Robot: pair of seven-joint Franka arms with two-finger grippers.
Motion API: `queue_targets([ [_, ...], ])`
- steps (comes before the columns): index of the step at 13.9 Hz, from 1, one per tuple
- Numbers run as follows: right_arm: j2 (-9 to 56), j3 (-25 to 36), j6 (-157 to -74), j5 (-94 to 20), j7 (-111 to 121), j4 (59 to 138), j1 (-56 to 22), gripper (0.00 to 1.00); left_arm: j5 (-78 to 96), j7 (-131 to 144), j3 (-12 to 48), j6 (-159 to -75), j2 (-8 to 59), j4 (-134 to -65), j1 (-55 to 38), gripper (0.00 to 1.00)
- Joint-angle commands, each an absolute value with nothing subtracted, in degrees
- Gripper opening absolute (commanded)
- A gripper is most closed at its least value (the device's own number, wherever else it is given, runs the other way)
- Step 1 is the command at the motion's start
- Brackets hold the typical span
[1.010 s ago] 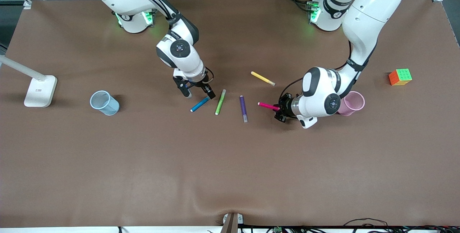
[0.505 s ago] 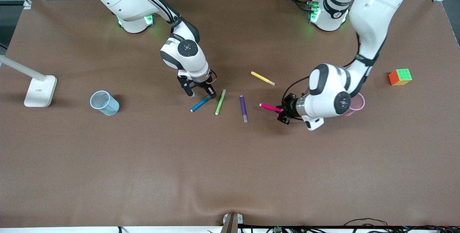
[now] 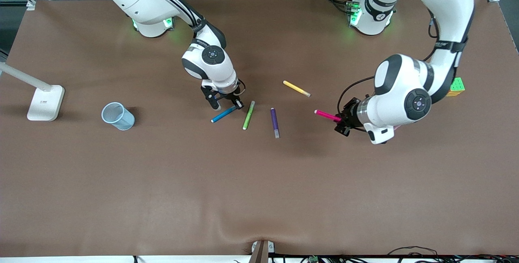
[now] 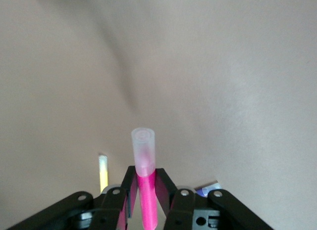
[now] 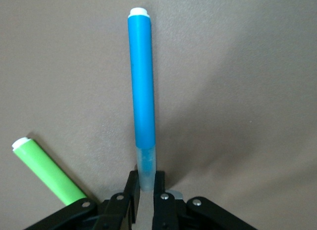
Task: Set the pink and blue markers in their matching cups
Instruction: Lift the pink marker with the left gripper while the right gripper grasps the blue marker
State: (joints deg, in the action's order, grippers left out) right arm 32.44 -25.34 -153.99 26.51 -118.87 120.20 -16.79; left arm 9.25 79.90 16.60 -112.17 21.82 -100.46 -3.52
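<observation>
My left gripper is shut on the pink marker and holds it level in the air, its free end pointing toward the middle of the table. In the left wrist view the marker sits between the fingers of the gripper, pale cap outward. My right gripper is shut on the pale cap end of the blue marker, low at the table; the right wrist view shows the marker in the gripper. The pale blue cup stands toward the right arm's end. The pink cup is hidden by the left arm.
A lime-green pen, a dark purple pen and a yellow pen lie between the two grippers. A white lamp base stands beside the blue cup. A colour cube shows partly past the left arm.
My left gripper has risen and moved toward the left arm's end with the pink marker, now covering the pink cup. My right gripper has come down onto the blue marker's cap end and shifted it slightly.
</observation>
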Motion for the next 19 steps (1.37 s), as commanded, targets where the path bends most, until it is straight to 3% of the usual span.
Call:
queue_targets([
  [1, 32.08, -25.49, -147.25, 28.3, -122.25, 117.35, -17.23, 0.0, 5.45, 79.29, 16.7, -106.71, 20.31, -95.98, -3.16, 0.0],
  [4, 30.76, -27.59, -133.73, 28.21, -121.21, 112.95, -16.26, 0.0, 4.13, 76.39, 16.7, -105.56, 19.17, -94.05, -3.25, 0.0],
  [8, 28.92, -29.18, -128.25, 27.33, -116.82, 112.24, -14.07, 0.0, 0.63, 70.77, 16.96, -100.73, 19.16, -87.99, -3.34, 0.0],
  [10, 27.78, -30.93, -125.25, 27.07, -114.62, 112.06, -11.71, 0.0, -2.97, 66.29, 17.14, -100.55, 18.2, -88.24, -3.43, 0.0],
  [16, 25.31, -31.29, -114.9, 13.54, -98.71, 107.85, -8.79, 0.0, -18.18, 59.78, 17.14, -102.38, 15.13, -92.54, -1.59, 0.0],
  [19, 24.53, -31.29, -108.04, 12.84, -93.72, 105.91, -6.78, 0.0, -20.38, 56.0, 17.14, -112.19, 9.78, -101.73, 2.88, 0.0],
])
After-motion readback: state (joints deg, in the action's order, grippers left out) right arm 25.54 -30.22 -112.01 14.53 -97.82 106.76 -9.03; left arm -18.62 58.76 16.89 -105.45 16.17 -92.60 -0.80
